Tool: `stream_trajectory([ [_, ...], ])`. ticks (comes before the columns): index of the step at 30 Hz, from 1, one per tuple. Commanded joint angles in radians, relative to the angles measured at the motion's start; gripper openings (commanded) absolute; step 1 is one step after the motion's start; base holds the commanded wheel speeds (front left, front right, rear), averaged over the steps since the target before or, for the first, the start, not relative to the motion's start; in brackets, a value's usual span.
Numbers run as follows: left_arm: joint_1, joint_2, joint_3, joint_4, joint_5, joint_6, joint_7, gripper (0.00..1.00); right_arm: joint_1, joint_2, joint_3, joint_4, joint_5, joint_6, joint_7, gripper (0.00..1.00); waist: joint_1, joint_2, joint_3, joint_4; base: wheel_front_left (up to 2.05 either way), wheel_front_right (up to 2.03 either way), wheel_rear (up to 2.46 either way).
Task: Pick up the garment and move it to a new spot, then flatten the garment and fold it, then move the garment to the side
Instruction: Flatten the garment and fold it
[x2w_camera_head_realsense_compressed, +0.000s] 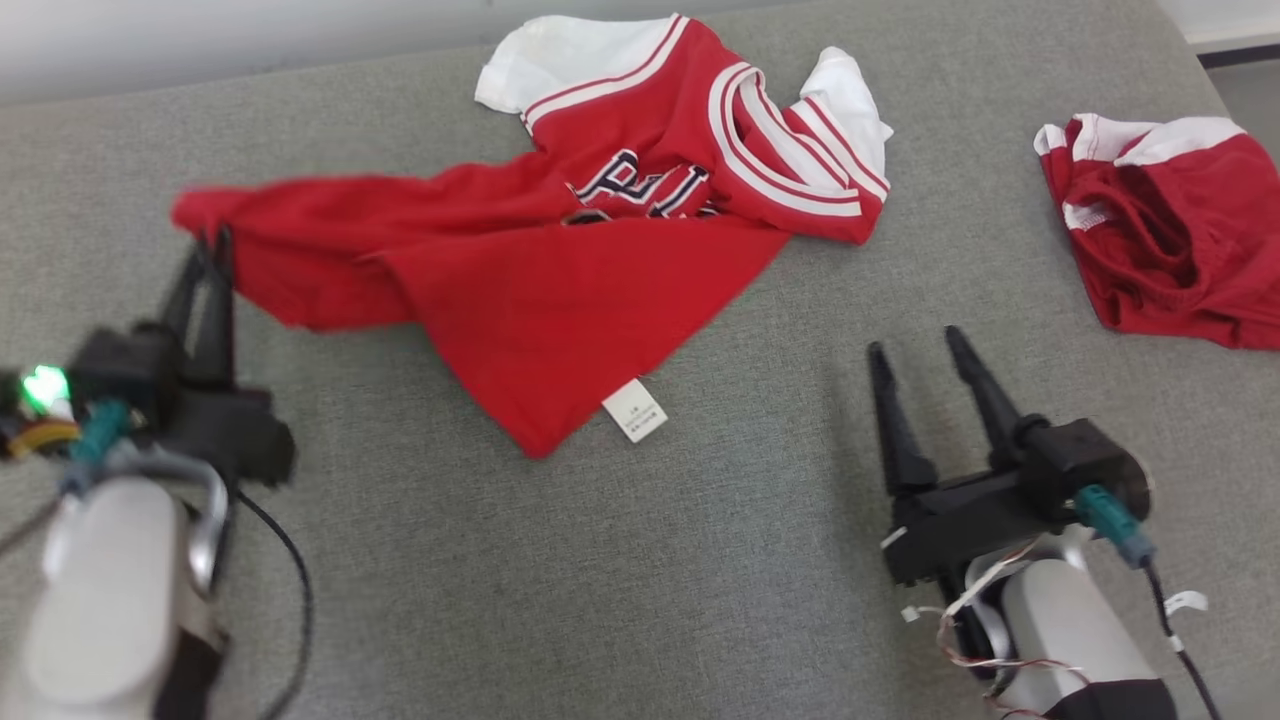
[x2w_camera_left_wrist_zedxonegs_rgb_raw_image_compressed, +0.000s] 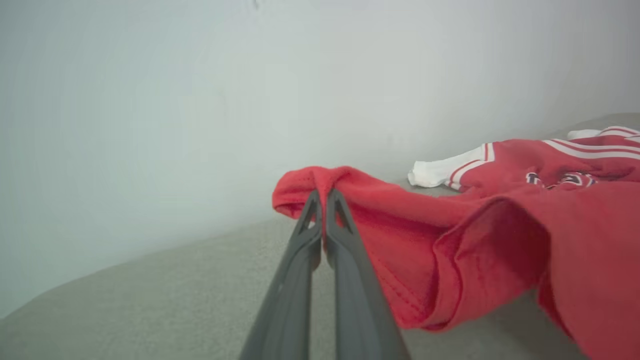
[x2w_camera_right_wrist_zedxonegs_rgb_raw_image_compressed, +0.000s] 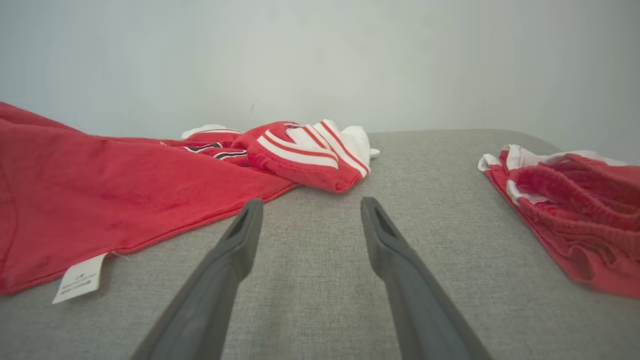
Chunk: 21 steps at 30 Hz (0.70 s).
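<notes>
Nearest the head camera are the two pale forearms, the left forearm (x2w_camera_head_realsense_compressed: 100, 600) at the lower left with a green light (x2w_camera_head_realsense_compressed: 43, 388) glowing on its wrist, the right forearm (x2w_camera_head_realsense_compressed: 1070, 620) at the lower right. Ahead of them, the left tool (x2w_camera_head_realsense_compressed: 213, 245) (x2w_camera_left_wrist_zedxonegs_rgb_raw_image_compressed: 322, 197) has its two dark fingers pressed together, clamped on the far left corner of the red garment (x2w_camera_head_realsense_compressed: 560, 290) (x2w_camera_left_wrist_zedxonegs_rgb_raw_image_compressed: 500, 240) (x2w_camera_right_wrist_zedxonegs_rgb_raw_image_compressed: 125, 190); in the left wrist view the cloth bunches over the fingertips and sags away to the right in a loose fold. This garment, a red jersey with white sleeves (x2w_camera_head_realsense_compressed: 520, 70), a red-and-white striped collar (x2w_camera_head_realsense_compressed: 770, 130) and dark lettering on the chest, is spread crumpled across the middle of the grey fabric surface (x2w_camera_head_realsense_compressed: 700, 600), collar toward the far edge and a white label (x2w_camera_head_realsense_compressed: 634, 410) (x2w_camera_right_wrist_zedxonegs_rgb_raw_image_compressed: 80, 277) showing at its near hem. The right tool (x2w_camera_head_realsense_compressed: 916, 342) (x2w_camera_right_wrist_zedxonegs_rgb_raw_image_compressed: 311, 202) hovers over bare grey fabric with its fingers wide apart, holding nothing, to the right of the label and apart from the jersey. A second red garment (x2w_camera_head_realsense_compressed: 1170, 240) (x2w_camera_right_wrist_zedxonegs_rgb_raw_image_compressed: 565, 200) with white trim lies rumpled at the far right, well apart from the jersey. A pale wall (x2w_camera_left_wrist_zedxonegs_rgb_raw_image_compressed: 150, 100) rises behind the surface.
</notes>
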Motion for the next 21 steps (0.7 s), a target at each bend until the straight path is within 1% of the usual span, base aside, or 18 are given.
stream_trajectory([
  [1,-0.028,0.018,-0.004,0.009,0.01,-0.005,-0.003,0.0,0.003,0.008,0.01,-0.003,0.008,-0.003,0.0,1.0,-0.0001,0.0,0.007,-0.006,0.0,0.0,0.0],
  [4,-0.096,0.066,-0.029,0.061,0.017,-0.01,-0.003,0.0,0.002,0.019,0.048,0.004,0.013,-0.003,0.0,1.0,-0.0001,0.0,0.013,-0.017,0.0,0.0,0.0],
  [6,-0.127,0.082,-0.035,0.13,0.001,-0.012,-0.003,0.0,-0.002,0.026,0.069,0.012,0.023,-0.003,0.0,1.0,-0.0001,0.0,0.016,-0.024,0.0,0.0,0.0],
  [7,-0.14,0.084,-0.038,0.166,-0.004,-0.012,-0.003,0.44,-0.003,0.03,0.075,0.016,0.024,-0.003,0.0,1.0,-0.0001,0.0,0.016,-0.026,0.0,0.0,0.0],
  [8,-0.153,0.083,-0.035,0.198,-0.015,-0.011,-0.003,1.0,-0.004,0.033,0.081,0.017,0.027,-0.003,0.0,1.0,-0.0001,0.0,0.017,-0.028,0.0,0.0,0.0],
  [9,-0.168,0.08,-0.028,0.211,-0.024,-0.01,-0.003,1.0,-0.006,0.034,0.085,0.021,0.031,-0.003,0.0,1.0,-0.0001,0.0,0.019,-0.03,0.0,0.0,0.0],
  [10,-0.17,0.072,-0.015,0.224,-0.039,0.0,-0.003,1.0,-0.008,0.034,0.087,0.024,0.034,-0.003,0.0,1.0,-0.0001,0.0,0.02,-0.03,0.0,0.0,0.0],
  [12,-0.148,0.043,-0.002,0.225,-0.052,0.015,-0.003,1.0,-0.01,0.028,0.083,0.029,0.04,-0.003,0.0,1.0,-0.0001,0.0,0.022,-0.028,0.0,0.0,0.0],
  [16,-0.087,-0.025,0.029,0.171,-0.079,0.046,-0.003,1.0,0.003,0.019,0.063,0.034,0.045,-0.003,0.0,1.0,-0.0001,0.0,0.022,-0.014,0.0,0.0,0.0],
  [19,-0.028,-0.103,0.033,0.086,-0.096,0.038,-0.003,1.0,0.014,0.02,0.047,0.036,0.04,-0.003,0.0,1.0,-0.0001,0.0,0.015,-0.004,0.0,0.0,0.0],
  [21,0.026,-0.143,0.017,0.034,-0.102,0.024,-0.003,1.0,0.019,0.022,0.04,0.037,0.037,-0.003,0.0,1.0,-0.0001,0.0,0.009,0.001,0.0,0.0,0.0],
])
